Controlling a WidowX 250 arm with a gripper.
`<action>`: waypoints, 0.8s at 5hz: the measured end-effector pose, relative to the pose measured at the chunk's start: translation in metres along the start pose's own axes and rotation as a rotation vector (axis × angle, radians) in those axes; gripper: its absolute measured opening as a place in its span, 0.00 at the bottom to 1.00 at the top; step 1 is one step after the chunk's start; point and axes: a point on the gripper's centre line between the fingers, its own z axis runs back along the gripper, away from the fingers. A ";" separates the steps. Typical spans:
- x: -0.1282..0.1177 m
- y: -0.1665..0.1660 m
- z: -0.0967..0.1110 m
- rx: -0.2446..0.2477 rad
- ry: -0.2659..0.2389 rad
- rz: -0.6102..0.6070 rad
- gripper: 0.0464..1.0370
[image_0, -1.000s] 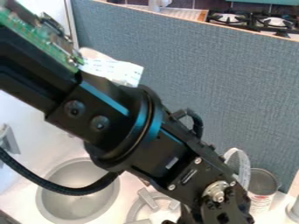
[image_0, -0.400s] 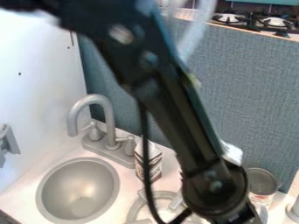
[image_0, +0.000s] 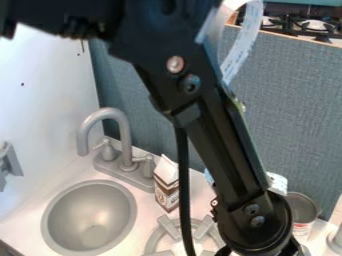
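Grey sink (image_0: 83, 215), with a gap before the burner (image_0: 168, 227) to its right; beyond it, tap (image_0: 125, 137). Farther right of it: carton (image_0: 164, 187), edge behind cable (image_0: 182, 175); burner, cropped below, partly under arm (image_0: 226, 150); can (image_0: 304, 227), partly hidden. Gripper's opening and hold: cannot tell.

The arm (image_0: 224, 145) slants down from the top edge — upper links dark, wrist (image_0: 255, 225) low, right of centre — cable (image_0: 184, 185) hanging alongside.

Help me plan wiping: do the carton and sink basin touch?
Apart. The camera view shows a strip of white counter between the carton and the sink basin.
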 end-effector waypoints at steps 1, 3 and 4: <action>0.004 -0.005 -0.007 -0.031 0.009 -0.044 0.97; 0.019 -0.011 -0.026 -0.070 0.035 -0.031 0.97; 0.024 -0.015 -0.033 -0.094 0.031 -0.014 0.92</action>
